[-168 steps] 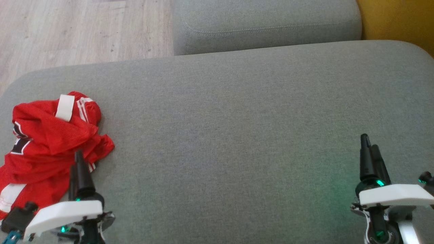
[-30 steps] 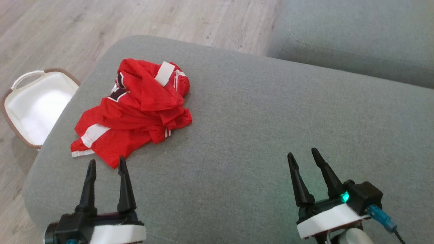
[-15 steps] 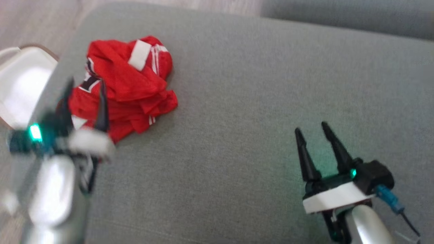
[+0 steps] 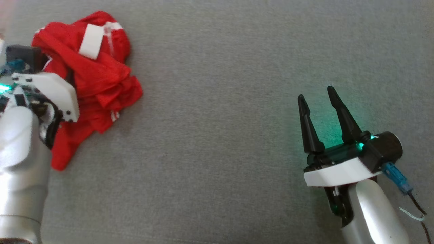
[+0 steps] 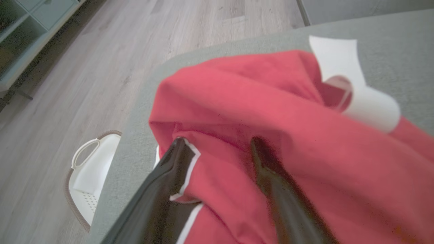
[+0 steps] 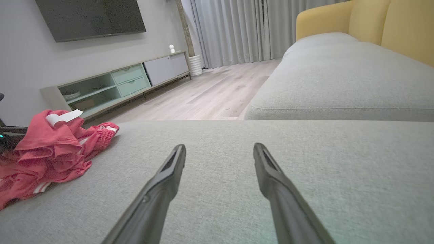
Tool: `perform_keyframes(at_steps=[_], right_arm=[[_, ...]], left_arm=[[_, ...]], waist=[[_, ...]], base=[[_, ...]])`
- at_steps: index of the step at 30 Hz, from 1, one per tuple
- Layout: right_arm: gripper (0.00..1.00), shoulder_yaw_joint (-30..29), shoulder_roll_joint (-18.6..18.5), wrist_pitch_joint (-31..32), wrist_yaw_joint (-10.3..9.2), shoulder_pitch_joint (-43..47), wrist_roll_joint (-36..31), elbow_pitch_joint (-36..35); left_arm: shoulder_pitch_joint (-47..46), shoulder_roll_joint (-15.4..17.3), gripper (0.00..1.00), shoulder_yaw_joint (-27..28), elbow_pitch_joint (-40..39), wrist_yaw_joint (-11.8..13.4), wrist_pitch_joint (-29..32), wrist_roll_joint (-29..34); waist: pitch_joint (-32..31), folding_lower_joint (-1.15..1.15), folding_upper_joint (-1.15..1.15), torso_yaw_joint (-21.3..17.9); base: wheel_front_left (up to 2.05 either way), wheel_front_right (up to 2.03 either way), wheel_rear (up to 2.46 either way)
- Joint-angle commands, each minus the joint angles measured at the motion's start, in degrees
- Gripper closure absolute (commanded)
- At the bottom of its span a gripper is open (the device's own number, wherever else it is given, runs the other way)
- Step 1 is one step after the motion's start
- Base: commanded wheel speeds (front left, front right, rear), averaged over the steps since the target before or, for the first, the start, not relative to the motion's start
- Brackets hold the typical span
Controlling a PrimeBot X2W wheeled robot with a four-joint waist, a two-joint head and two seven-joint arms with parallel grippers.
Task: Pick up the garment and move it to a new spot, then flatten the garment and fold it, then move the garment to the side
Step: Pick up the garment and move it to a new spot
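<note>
Grey sofa cushion (image 4: 220,135); crumpled red garment (image 4: 98,78) at its left. Left hand (image 5: 217,142) spread wide, fingertips against the cloth. Right hand (image 4: 315,92) spread, empty, well apart.

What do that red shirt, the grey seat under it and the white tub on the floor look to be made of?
Red jersey: thin synthetic sports fabric, probably polyester mesh; matte, fine texture, soft crumpled folds. Grey sofa cushion: woven upholstery fabric, matte, with a flecked weave. White basket: likely moulded plastic, smooth, with small holes; its brown rim may be woven, but that is unclear.
</note>
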Motion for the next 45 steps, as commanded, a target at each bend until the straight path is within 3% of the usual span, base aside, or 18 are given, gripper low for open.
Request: perform_keyframes(at_steps=[1,3,4,5,13,16,19,27,33,39,45], right_arm=[[0.0,1.5,-0.2,-0.6,-0.04,-1.1,0.0,-2.2],[0.0,1.7,-0.2,-0.6,-0.04,-1.4,0.0,-2.3],[0.0,1.8,-0.2,-0.6,-0.04,-1.5,0.1,-2.3],[0.0,1.9,-0.2,-0.6,-0.04,-1.6,0.2,-2.2],[0.0,1.6,-0.2,-0.6,-0.04,-1.2,1.4,-1.7],[0.0,1.7,-0.2,-0.6,-0.04,-0.7,2.6,-1.3],[0.0,1.9,-0.2,-0.6,-0.04,-0.1,3.7,-1.2],[0.0,2.0,-0.2,-0.6,-0.04,0.8,6.1,-1.2],[0.0,2.2,-0.2,-0.6,-0.04,0.7,7.0,-1.4],[0.0,2.6,-0.2,-0.6,-0.04,-0.5,8.1,-2.1],[0.0,1.5,-0.2,-0.6,-0.04,-1.5,10.2,-2.8]], left_arm=[[-2.7,3.8,0.0,1.5,0.1,-0.2,0.4,-0.5],[-3.6,4.3,0.0,1.4,2.7,-0.2,0.6,-1.2],[-3.9,4.4,0.13,1.5,3.9,-0.3,0.6,-1.7],[-4.1,4.5,1.0,1.6,4.8,-0.3,0.2,-2.2],[-7.2,4.9,1.0,1.7,4.8,0.1,-12.1,-2.8],[-9.0,4.2,1.0,0.8,1.4,0.0,-17.8,-2.6],[-9.5,3.5,1.0,-0.3,-2.0,0.0,-19.5,-2.5],[-7.7,2.3,1.0,-3.5,-11.9,-0.1,-16.7,-2.0],[-4.6,-1.1,1.0,-6.5,-20.9,0.1,-11.9,-3.0],[-1.4,-5.9,1.0,-10.7,-26.8,0.7,-8.6,-3.6],[-1.6,-10.6,1.0,-14.2,-27.3,1.7,-8.6,-3.2]], waist=[[1.4,-0.02,0.0,-1.5],[1.7,-0.02,0.0,-2.0],[1.7,-0.02,0.0,-2.2],[1.6,-0.02,0.0,-2.5],[-1.1,-0.02,0.0,-3.2],[-3.5,-0.02,0.0,-3.6],[-5.5,-0.02,0.0,-4.2],[-8.4,-0.02,0.0,-6.8],[-8.9,-0.02,0.0,-10.5],[-7.7,-0.02,0.0,-17.1],[-5.6,-0.02,0.0,-24.2]], base=[[0.0,0.0,0.0],[0.0,0.0,0.0],[0.0,0.0,0.0],[0.0,0.0,0.0],[0.0,0.0,0.0],[0.0,0.0,0.0],[0.0,0.0,0.0],[0.0,0.0,0.0],[0.0,0.0,0.0],[0.0,0.0,0.0],[0.0,0.0,0.0]])
